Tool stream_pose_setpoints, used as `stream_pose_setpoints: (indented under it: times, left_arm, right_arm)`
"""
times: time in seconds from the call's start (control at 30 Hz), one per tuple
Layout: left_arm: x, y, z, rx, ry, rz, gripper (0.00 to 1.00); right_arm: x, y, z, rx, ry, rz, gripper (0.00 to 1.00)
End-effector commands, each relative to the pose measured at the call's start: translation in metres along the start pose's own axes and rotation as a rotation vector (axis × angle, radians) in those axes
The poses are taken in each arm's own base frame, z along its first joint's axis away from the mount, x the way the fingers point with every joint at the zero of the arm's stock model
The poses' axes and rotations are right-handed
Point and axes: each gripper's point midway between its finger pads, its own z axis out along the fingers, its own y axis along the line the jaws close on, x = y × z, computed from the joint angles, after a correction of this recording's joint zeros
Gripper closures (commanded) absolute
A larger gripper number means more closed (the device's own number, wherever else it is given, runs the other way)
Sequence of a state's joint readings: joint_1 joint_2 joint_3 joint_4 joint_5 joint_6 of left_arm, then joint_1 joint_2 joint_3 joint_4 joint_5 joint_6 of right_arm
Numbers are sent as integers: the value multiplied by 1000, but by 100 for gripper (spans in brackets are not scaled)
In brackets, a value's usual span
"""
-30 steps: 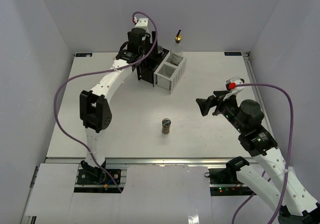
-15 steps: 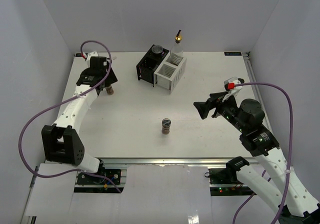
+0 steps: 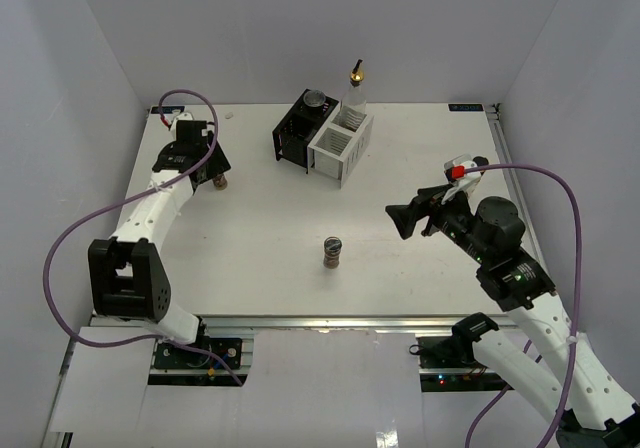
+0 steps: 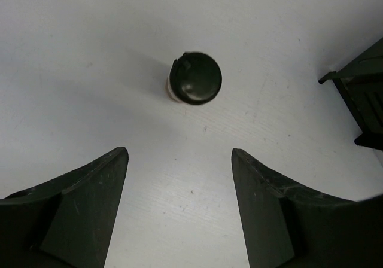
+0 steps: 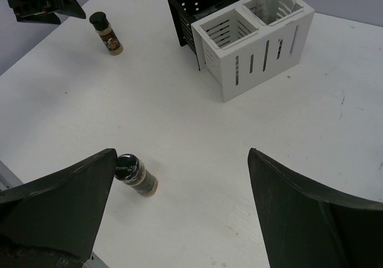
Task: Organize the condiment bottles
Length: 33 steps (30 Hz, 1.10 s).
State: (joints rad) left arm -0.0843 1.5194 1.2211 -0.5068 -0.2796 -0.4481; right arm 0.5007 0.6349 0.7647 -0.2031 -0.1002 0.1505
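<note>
The left gripper (image 4: 179, 153), jaws apart and empty, hovered above a short brown-filled, dark-lidded jar (image 4: 195, 78) well left of the white slatted rack box (image 3: 340, 146); the right gripper (image 5: 181, 154) stood even wider open. The approach seemed in hand: the next move called for straddling the jar and closing.

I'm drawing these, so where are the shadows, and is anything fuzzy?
Left wrist view: the dark-lidded bottle is sharp, with a soft grey shadow on its left. Right wrist view: even light; the white rack looks bright, no glare. Top view: soft, faint shadows; nothing fuzzy.
</note>
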Motion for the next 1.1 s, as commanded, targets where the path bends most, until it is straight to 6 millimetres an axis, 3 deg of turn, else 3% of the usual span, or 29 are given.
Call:
stream_pose_setpoints:
  times: [0.0, 0.5, 1.07]
  left_arm:
    - [-19, -9, 15, 22, -19, 6, 19]
    - [-18, -15, 56, 1, 13, 60, 23]
    - [-19, -15, 78, -39, 37, 103, 32]
  right_arm:
    - [-10, 1, 3, -7, -54, -22, 4]
    - [-3, -3, 10, -1, -38, -39, 4]
    - [-3, -5, 9, 10, -44, -45, 4]
